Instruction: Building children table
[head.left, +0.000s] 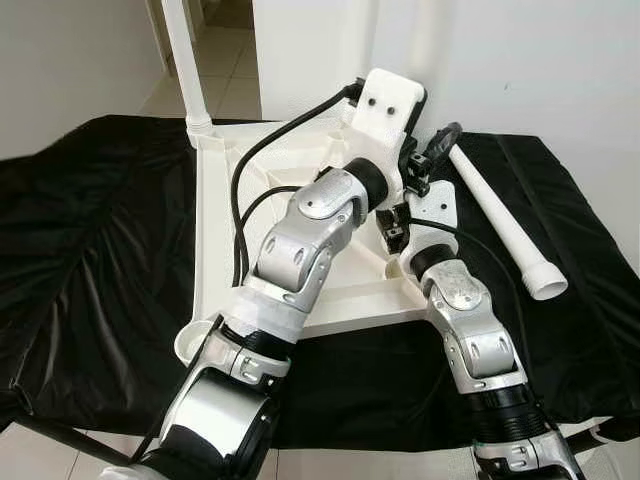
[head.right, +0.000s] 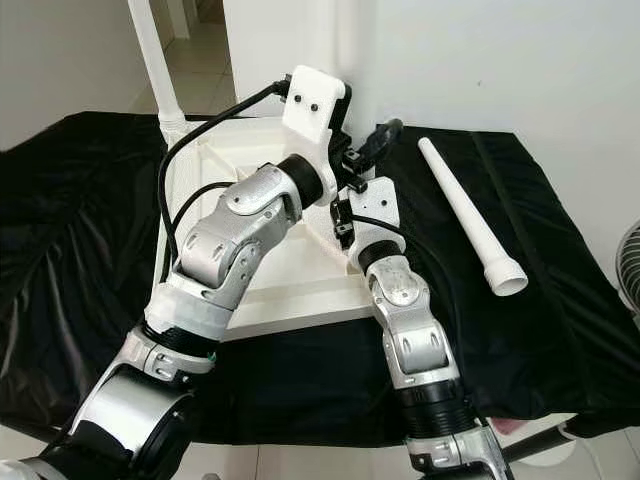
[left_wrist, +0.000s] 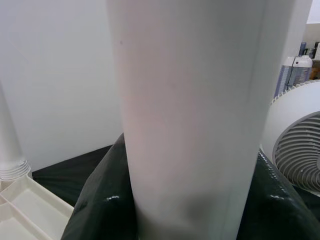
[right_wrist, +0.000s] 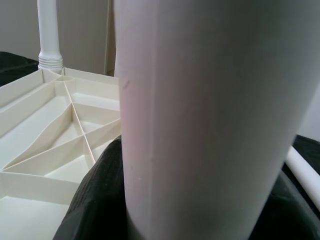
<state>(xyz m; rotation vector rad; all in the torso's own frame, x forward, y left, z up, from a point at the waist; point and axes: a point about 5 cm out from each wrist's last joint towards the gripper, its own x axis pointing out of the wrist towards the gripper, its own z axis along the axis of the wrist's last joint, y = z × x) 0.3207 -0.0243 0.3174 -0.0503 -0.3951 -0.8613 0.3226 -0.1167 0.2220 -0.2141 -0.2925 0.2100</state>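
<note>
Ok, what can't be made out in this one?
1. Tabletop's far right corner socket: hidden in the eye views behind the left end effector and right end effector meeting there.
2. Leg between them: wrist views too close, blurred, both ends cut off; whether it is seated is unknown.
3. Upright leg at the far left corner: top cut by the upper edge.

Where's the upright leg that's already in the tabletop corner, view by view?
Left eye view: upright leg top left, at the tabletop's far left corner.
Right eye view: top left, same corner.
Left wrist view: a sliver at the picture's edge, above the tabletop corner.
Right wrist view: in the background, standing in its corner.
Shared landmark: the upturned tabletop's ribbed underside.
</note>
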